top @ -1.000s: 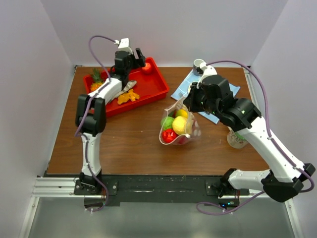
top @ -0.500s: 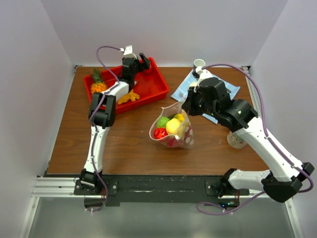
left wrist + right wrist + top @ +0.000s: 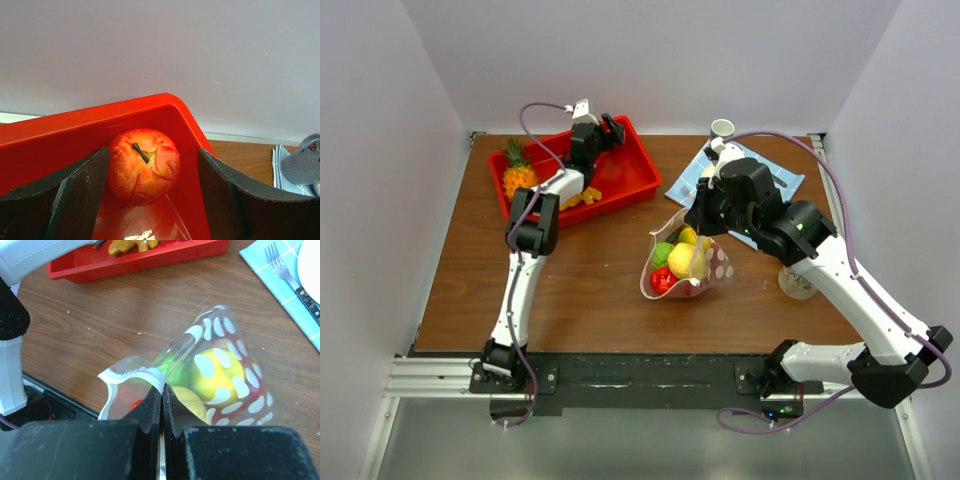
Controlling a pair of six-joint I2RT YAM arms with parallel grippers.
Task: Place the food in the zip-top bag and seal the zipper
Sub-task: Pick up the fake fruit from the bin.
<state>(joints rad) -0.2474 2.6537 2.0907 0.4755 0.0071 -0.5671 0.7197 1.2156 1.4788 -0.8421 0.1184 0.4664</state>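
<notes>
Upper left of the top view: tray (image 3: pixel 632 182), apple (image 3: pixel 144 165) in its far right corner. Centre: zip-top bag (image 3: pixel 721 268), food (image 3: pixel 680 258) inside. Upper right: cloth (image 3: pixel 788 182), cup (image 3: pixel 722 128) at its upper left corner.

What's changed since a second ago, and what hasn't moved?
The left end effector slid right toward the tray's far corner and now straddles the apple, open, not gripping. The bag swung left, then back right, hanging from the right end effector, which stayed shut on its top edge. Tray and pineapple stayed put; the fruit stayed in the bag.
</notes>
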